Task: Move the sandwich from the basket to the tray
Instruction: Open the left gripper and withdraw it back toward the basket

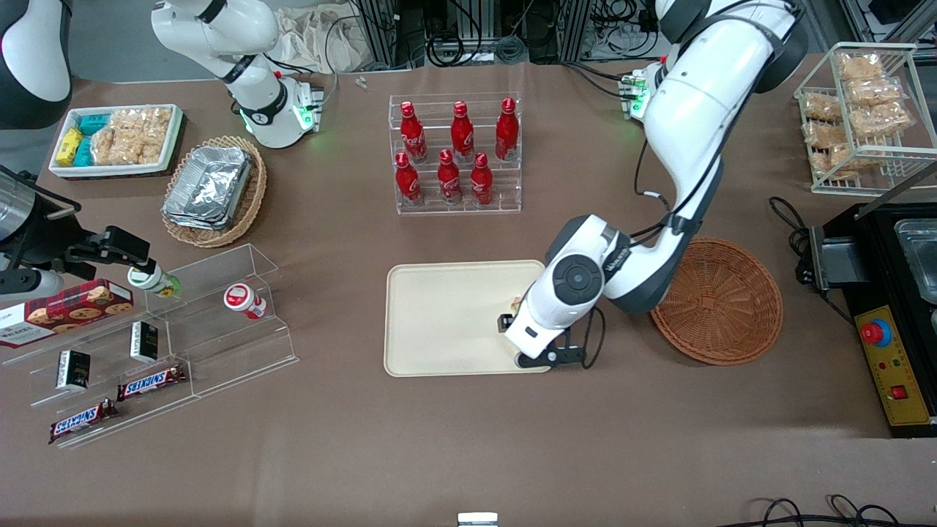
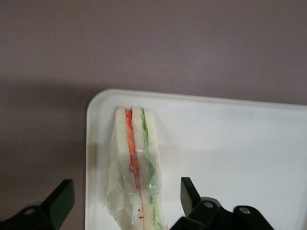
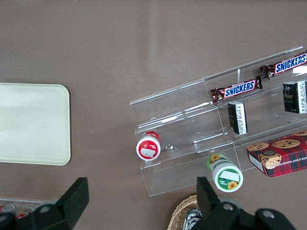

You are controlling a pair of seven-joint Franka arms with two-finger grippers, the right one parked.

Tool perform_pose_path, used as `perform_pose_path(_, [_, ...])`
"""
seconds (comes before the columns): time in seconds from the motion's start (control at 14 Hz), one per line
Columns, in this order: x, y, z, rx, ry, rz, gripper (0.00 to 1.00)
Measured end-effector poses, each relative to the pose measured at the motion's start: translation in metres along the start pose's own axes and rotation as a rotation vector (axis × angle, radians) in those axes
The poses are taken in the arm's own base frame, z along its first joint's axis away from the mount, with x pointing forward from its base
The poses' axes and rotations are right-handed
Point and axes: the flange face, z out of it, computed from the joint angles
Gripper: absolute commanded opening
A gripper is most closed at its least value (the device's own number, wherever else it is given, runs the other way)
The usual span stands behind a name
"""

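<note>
In the front view the working arm bends low over the brown bench, its wrist covering the tray's edge nearest the basket; the gripper sits beneath that wrist and only a pale sliver of the sandwich peeks out beside it. The reddish-brown basket lies just beside the tray toward the working arm's end of the bench, with nothing showing in it. A clear rack of red bottles stands farther from the camera than the tray. The left wrist view shows what the arm hides from the front: the sandwich rests on its edge on the tray close to a rounded corner, its long axis and its red and green filling stripes running lengthwise between the jaws, which are spread wide on either side without touching it. The right wrist view shows a bare part of the tray and a clear rack of snacks.
</note>
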Motion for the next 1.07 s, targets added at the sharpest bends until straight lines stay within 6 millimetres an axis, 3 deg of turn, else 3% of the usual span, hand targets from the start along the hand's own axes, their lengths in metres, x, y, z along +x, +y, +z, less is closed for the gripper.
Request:
perform_pose_path(0.14, [0.018,-0.019,-0.057,-0.001,0.069,-0.032,1.0])
perform_pose_path(0.43, [0.039,-0.098,-0.17,0.089,0.089,-0.15,1.0])
perform_pose_path(0.57, [0.037,-0.129,-0.212,0.109,0.104,-0.197,1.0])
perform_pose_path(0.79, [0.028,-0.183,-0.259,0.131,0.137,-0.252,1.0])
perform_pose_path(1.07, [0.007,-0.252,-0.301,0.12,0.131,-0.245,1.0])
